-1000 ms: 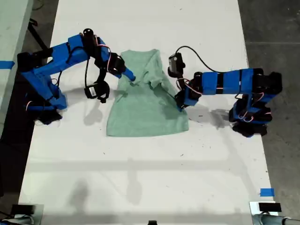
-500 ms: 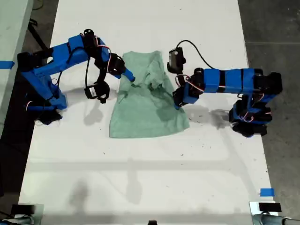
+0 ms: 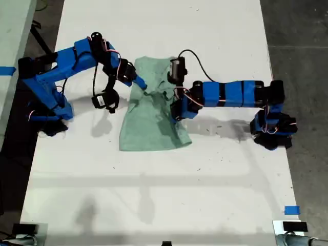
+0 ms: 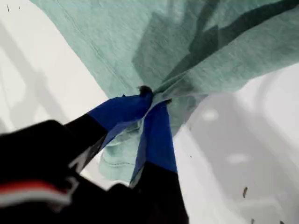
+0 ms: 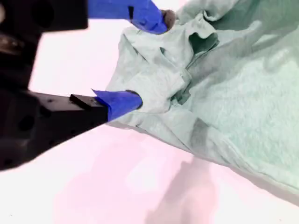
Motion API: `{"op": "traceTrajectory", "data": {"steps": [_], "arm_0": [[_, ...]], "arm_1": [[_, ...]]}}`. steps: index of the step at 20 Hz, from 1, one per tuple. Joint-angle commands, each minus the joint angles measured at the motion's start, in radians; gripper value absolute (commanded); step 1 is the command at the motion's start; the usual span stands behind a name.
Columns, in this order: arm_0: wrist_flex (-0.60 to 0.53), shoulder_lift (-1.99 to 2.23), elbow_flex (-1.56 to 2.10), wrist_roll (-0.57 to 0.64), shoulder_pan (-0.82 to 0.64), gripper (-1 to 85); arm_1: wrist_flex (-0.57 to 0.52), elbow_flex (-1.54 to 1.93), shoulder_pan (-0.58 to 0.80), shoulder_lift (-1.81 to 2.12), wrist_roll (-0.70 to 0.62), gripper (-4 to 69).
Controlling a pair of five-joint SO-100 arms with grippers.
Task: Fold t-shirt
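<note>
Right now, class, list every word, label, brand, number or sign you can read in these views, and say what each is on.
None can be read.
The t-shirt is plain, with no print or tag showing.
The blue tape patches on the table are blank.
The arms carry no legible marking.

T-shirt (image 3: 154, 123): plain pale mint-green, no print. Our arms: bright blue w/ black segments, red-white wires. Tool tips blue. Bench (image 3: 154, 205) white; blue tape scrap (image 3: 291, 210) on it.

T-shirt (image 3: 151, 128) matt knit cloth; table (image 3: 154, 205) smooth
</note>
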Motion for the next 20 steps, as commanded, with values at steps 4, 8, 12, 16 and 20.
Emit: {"op": "traceTrajectory", "data": {"steps": [4,8,12,16,20], "arm_0": [[-0.018,0.126,0.038,-0.011,-0.008,26.7],[-0.008,0.213,0.127,-0.049,0.051,26.6],[-0.023,0.319,0.308,-0.175,0.190,26.6],[-0.097,0.413,0.526,-0.357,0.353,26.7],[-0.172,0.462,0.667,-0.486,0.460,26.6]], "arm_1": [[-0.256,-0.080,-0.014,-0.184,0.098,0.6],[-0.216,-0.110,-0.015,-0.170,0.071,32.4],[-0.012,-0.186,0.008,-0.089,0.034,29.5],[0.127,-0.199,0.038,0.005,0.003,24.5],[0.167,-0.186,0.067,0.025,-0.021,22.4]]}}
